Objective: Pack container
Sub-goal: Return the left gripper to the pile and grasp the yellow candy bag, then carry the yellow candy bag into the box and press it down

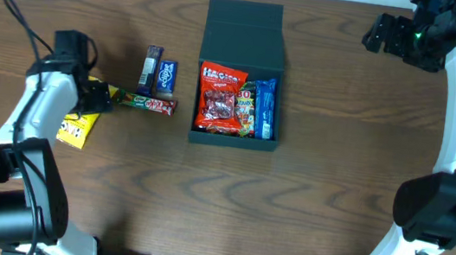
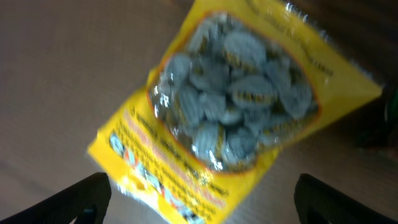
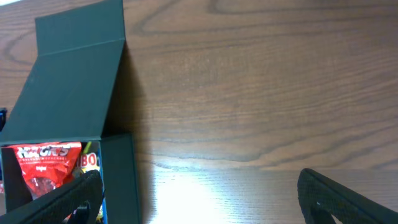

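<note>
Container: the container (image 1: pixel 246 27) is a matte, dark teal-black cardboard box, roughly square, near the middle of the tabletop (image 1: pixel 329 157), its hinged flap lid folded flat back on the far side.
Contents: a glossy red packet (image 1: pixel 220 99) fills the left part. A narrow blue packet (image 1: pixel 264 108) lies along the right wall, with a green-and-yellow packet (image 1: pixel 246 108) squeezed between them.
Tabletop: brown wood grain, with a bright glare patch in the right wrist view.
Loose snacks: a long green-and-red bar (image 1: pixel 142 101) lies left of the box. Above it sit a slim dark bar (image 1: pixel 150 69) and a small blue-and-white packet (image 1: pixel 165 77), side by side.
Yellow bag: a crinkly yellow bag (image 2: pixel 236 106) with a clear window shows rounded, wrapped sweets; it lies flat at the far left.
Left claw: the left claw (image 2: pixel 208 196) is released, its dark fingers spread wide on either side of the bag's lower end, grasping nothing.
Right claw: the right claw (image 3: pixel 202 199) is released and empty, over bare wood to the right of the box's lid.
</note>
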Available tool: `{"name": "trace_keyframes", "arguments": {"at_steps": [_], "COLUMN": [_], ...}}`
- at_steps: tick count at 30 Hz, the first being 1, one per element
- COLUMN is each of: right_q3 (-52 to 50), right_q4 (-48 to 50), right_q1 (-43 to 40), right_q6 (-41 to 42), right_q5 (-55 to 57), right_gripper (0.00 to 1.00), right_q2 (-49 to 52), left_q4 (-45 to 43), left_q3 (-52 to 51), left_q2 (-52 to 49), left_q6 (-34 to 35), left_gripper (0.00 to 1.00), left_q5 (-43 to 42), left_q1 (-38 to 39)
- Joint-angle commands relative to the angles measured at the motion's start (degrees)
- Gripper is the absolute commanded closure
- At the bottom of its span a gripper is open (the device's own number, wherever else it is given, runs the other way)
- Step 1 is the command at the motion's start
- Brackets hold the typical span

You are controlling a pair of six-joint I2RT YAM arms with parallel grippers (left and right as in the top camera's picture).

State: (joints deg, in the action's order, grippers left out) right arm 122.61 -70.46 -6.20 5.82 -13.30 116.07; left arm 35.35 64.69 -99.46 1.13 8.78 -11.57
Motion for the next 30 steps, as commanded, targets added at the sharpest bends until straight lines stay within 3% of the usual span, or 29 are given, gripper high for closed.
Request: {"name": "trace_keyframes", "arguments": {"at_steps": [1, 6, 11, 22, 24, 28, 30], "right_q3": [0.61, 0.61, 0.61, 0.61, 0.61, 0.61, 0.61], "right_q4": [-0.37, -0.46, -0.11, -0.28, -0.15, -0.02, -0.02], "right_q1": [0.09, 0.83, 2.08, 3.80, 4.13, 4.35, 4.44], "right_q6": [-0.52, -0.52, -0.52, -0.24, -0.09, -0.09, -0.09], "right_q5": [-0.28, -0.28, -0.28, -0.26, -0.26, -0.28, -0.28], "right_gripper": [0.01, 0.01, 0.00, 0.01, 0.01, 0.01, 0.01], "right_q2": [-1.31, -1.31, -1.31, -1.31, -1.31, -1.31, -1.31], "left_q4": [-1.57, -2.89, -5.27, -8.50, -8.83, -9.11, -9.18], "left_q3": [-0.48, -0.48, -0.48, -0.46, -0.46, -0.46, -0.46], "left_q2": [-0.61, -0.68, -2.82, -8.22, -8.24, -8.24, -8.24], "left_q6": [-8.98, -18.12, -22.71, -22.99, -22.99, -22.99, -22.99], "left_gripper": [0.05, 0.05, 0.05, 0.05, 0.00, 0.30, 0.39], "left_q5": [-6.49, -12.70, -13.38, -12.70, -12.68, -12.66, -12.66], "left_q1": [-2.95, -5.16, -5.18, -5.33, -5.33, -5.33, -5.33]}}
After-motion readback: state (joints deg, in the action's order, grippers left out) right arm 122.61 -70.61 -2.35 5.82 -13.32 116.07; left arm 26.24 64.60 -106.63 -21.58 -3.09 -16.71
